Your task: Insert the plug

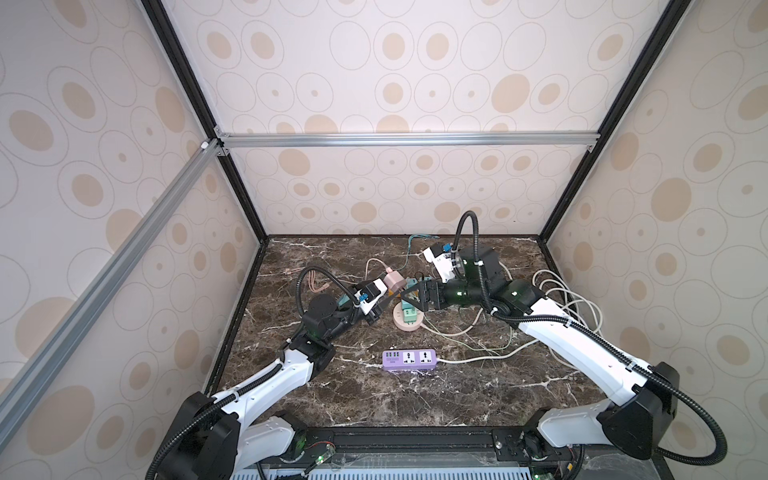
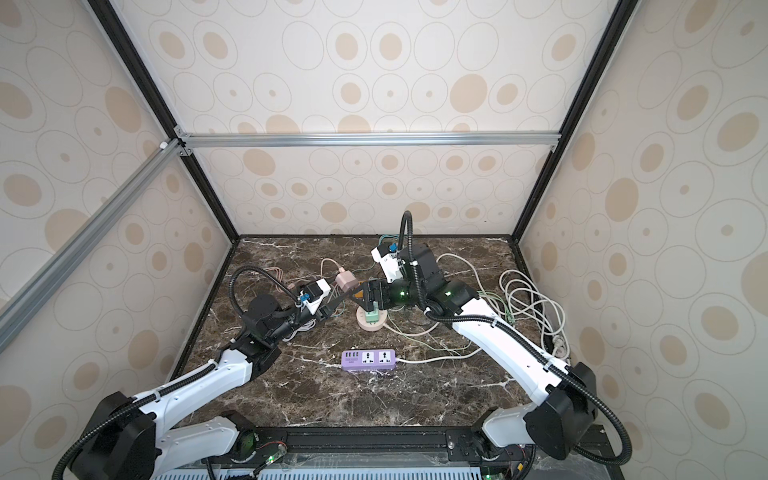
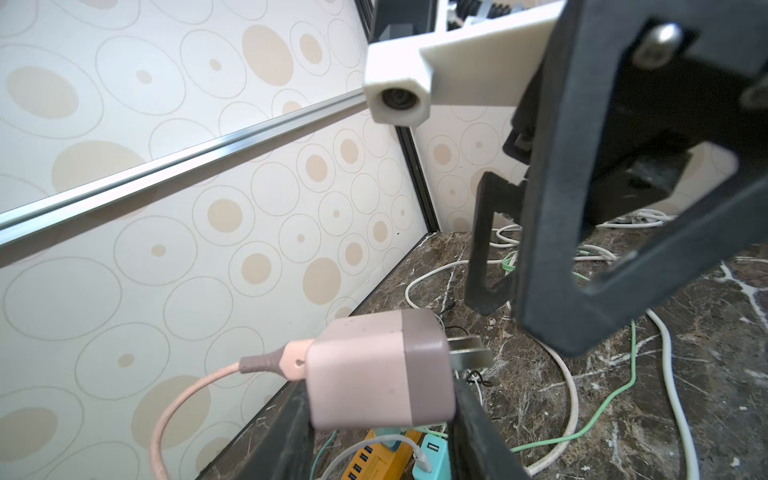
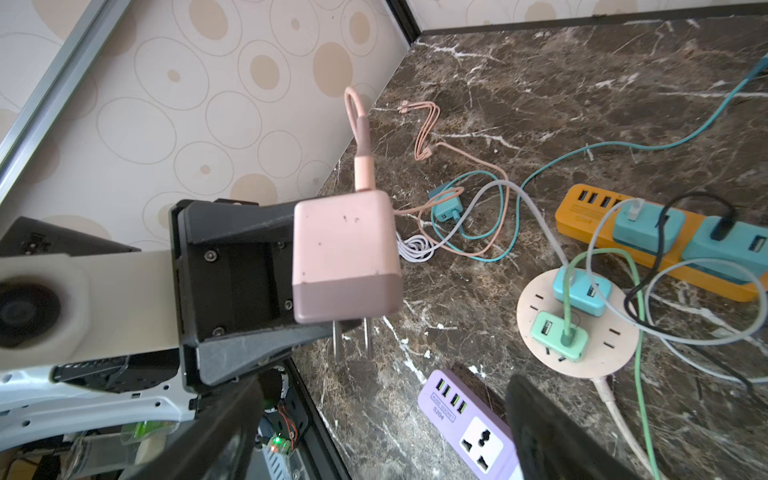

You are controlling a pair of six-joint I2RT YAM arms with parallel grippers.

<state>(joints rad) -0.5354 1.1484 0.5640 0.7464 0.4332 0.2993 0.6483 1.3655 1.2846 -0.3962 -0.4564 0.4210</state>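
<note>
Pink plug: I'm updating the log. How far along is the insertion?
Done: plug off the table, clamped in the left hand. In hand: it hangs near the open right hand. Remaining: prongs are bare; sockets on the purple strip are empty.

The plug (image 4: 347,262) is two-tone, a pale pink body with a dusty mauve face, and its cable (image 4: 363,162) is pale pink. The tabletop (image 1: 415,395) is dark brown marble veined in white. The walls (image 1: 374,62) are cream, patterned with beige ovals inside thin grey rings. At lower centre of both top views the power strip (image 1: 409,359) is lilac with white socket faces. In the right wrist view the long strip (image 4: 573,220) is orange and the round socket (image 4: 530,301) pinkish beige, with a mint-green adapter (image 4: 559,334) and a teal adapter (image 4: 582,291).
</note>
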